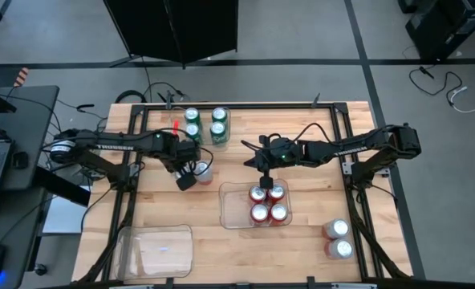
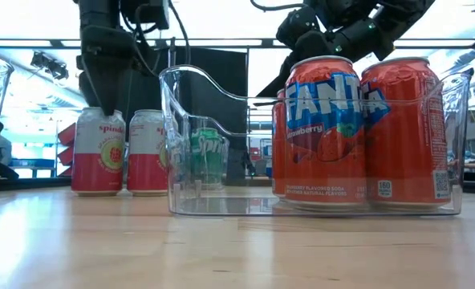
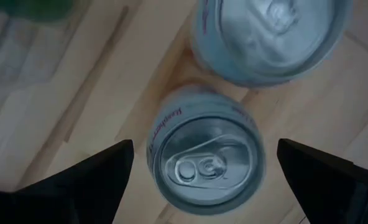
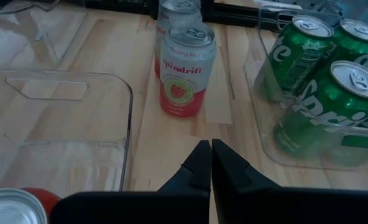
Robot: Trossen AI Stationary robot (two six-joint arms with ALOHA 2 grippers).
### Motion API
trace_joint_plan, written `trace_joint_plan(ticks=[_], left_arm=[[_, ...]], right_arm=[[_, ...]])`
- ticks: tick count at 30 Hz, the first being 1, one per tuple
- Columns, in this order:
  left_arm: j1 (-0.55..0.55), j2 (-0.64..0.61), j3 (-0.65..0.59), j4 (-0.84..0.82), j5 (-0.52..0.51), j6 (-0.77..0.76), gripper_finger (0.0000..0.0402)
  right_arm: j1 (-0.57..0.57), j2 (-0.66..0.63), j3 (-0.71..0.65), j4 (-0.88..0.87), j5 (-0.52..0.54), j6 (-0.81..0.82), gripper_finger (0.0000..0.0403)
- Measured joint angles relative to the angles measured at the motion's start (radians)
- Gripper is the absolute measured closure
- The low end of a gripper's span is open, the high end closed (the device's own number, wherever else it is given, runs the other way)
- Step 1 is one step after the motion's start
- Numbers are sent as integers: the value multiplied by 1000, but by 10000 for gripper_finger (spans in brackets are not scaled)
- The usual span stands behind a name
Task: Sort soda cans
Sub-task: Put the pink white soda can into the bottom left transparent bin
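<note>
Left claw (image 3: 202, 177) spread wide above upright white can (image 3: 206, 158), apparently not touching; right claw (image 4: 210, 163) pinched together.

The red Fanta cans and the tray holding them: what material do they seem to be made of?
Red Fanta cans: likely thin metal, glossy printed walls, bare silver tops in the high view. Tray: probably clear hard plastic; the cans show through its shiny walls.

Bright, even overhead light; backlit windows glare in the low view; the left wrist view is blurred.
</note>
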Motion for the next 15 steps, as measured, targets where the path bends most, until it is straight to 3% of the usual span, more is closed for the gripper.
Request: trace_joint_plan(ticks=[9,12,15], left_arm=[[0,1,-27,3,-12,1,14],[0,2,-27,-1,-20,20,49],[0,2,-20,-10,-24,30,116]], right_arm=[[0,0,0,-4,0,0,402],[0,0,0,-4,0,0,402],[0,0,0,-3,0,0,402]])
